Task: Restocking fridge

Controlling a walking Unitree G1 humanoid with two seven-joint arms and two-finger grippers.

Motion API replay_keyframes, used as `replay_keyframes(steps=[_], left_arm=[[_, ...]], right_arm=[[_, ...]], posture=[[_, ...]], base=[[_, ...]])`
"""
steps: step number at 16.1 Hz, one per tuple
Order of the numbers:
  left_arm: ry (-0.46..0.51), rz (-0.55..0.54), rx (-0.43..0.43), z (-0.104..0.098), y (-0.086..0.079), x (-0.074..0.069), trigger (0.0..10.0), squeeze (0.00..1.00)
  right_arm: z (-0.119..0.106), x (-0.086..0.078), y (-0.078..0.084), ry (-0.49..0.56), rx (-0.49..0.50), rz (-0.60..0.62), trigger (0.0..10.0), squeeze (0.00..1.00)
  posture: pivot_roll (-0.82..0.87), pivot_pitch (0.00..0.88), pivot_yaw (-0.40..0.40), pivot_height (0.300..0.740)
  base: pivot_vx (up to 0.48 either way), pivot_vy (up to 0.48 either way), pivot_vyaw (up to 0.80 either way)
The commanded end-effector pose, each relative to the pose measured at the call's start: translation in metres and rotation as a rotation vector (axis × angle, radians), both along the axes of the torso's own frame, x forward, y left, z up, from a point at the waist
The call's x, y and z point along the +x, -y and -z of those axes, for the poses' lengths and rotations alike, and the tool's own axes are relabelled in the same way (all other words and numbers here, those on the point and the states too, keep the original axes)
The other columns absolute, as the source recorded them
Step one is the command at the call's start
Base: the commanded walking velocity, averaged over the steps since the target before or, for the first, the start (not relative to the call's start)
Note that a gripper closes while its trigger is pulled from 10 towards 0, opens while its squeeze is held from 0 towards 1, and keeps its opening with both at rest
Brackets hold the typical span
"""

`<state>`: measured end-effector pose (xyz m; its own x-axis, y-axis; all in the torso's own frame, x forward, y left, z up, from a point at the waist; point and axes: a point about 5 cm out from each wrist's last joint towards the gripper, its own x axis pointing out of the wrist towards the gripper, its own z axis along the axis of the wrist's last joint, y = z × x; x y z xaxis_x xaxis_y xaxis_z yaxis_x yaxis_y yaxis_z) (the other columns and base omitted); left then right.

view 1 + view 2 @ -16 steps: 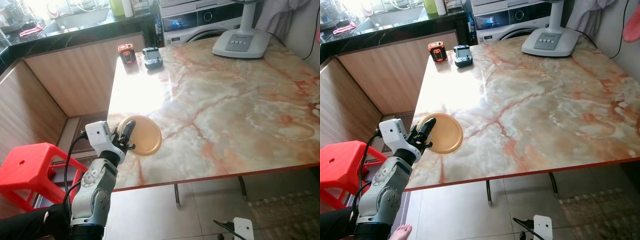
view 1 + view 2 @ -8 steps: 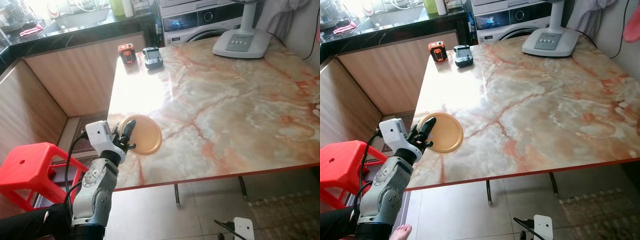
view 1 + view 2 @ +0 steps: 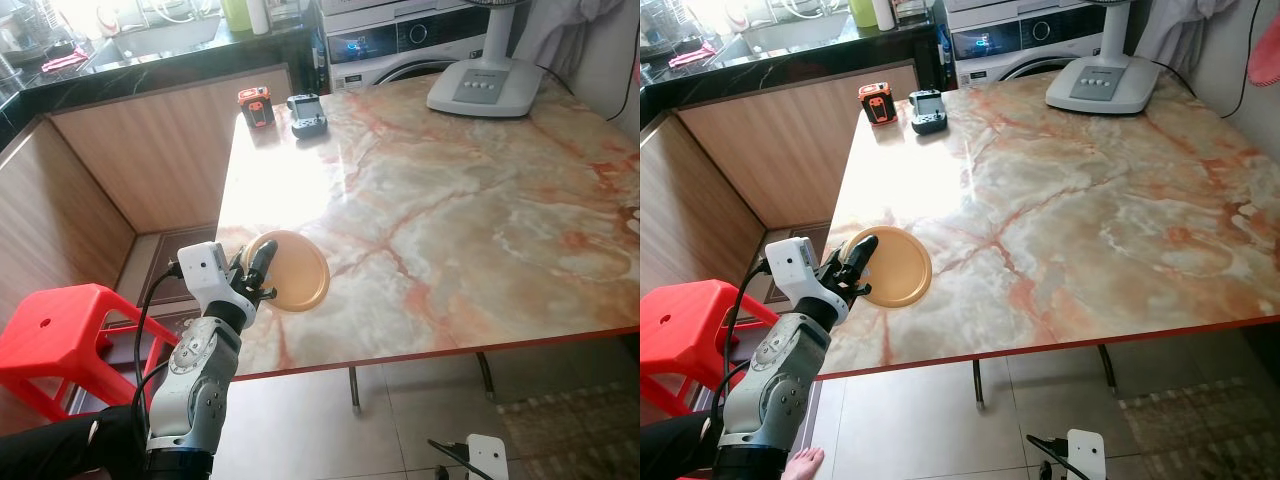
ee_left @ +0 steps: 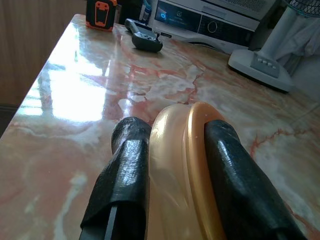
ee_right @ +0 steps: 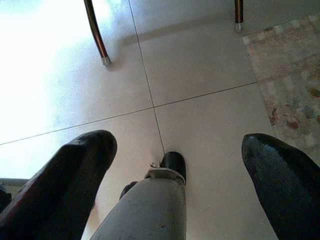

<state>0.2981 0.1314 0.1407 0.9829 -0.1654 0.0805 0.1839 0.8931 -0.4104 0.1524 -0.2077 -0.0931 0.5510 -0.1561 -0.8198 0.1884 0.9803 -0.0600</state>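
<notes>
A round orange lidded container is at the near left corner of the marble table [image 3: 480, 200]. My left gripper [image 3: 258, 265] is shut on its rim from the table's left side. In the left wrist view the container [image 4: 180, 170] shows edge-on, with one black finger on each face of it. My right gripper [image 5: 177, 145] hangs low over the tiled floor, its fingers [image 5: 82, 160] spread wide and open with nothing between them.
A fan base [image 3: 487, 85] stands at the table's far end. An orange-black device [image 3: 253, 105] and a grey controller [image 3: 306, 112] lie at its far left corner. A red stool [image 3: 50, 340] stands left of my arm. Wooden cabinets and a washing machine [image 3: 400, 40] lie beyond.
My left gripper and the container have shifted slightly to the right, further over the table. Nothing else has moved.
</notes>
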Motion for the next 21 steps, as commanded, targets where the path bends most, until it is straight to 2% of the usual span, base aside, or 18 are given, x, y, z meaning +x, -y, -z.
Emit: replay_keyframes(steps=[1, 10, 21], left_arm=[[0.021, -0.012, 0.02, -0.004, -0.0035, 0.0012, 10.0, 0.0], [0.014, 0.006, 0.014, -0.0017, 0.0006, 0.0027, 10.0, 0.0], [0.025, 0.012, 0.012, -0.0034, 0.0022, 0.0051, 10.0, 0.0]], right_arm=[[0.001, 0.0, -0.0063, 0.002, 0.021, 0.004, 10.0, 0.0], [0.0016, -0.0012, -0.0066, -0.004, 0.026, 0.006, 10.0, 0.0], [0.0018, -0.0009, -0.0068, -0.013, 0.029, -0.002, 10.0, 0.0]], posture=[[-0.08, 0.0, 0.155, 0.74], [-0.08, 0.0, 0.162, 0.74], [-0.08, 0.0, 0.157, 0.74]], base=[[0.0, 0.0, 0.0], [0.0, 0.225, 0.0], [0.0, 0.023, -0.79]])
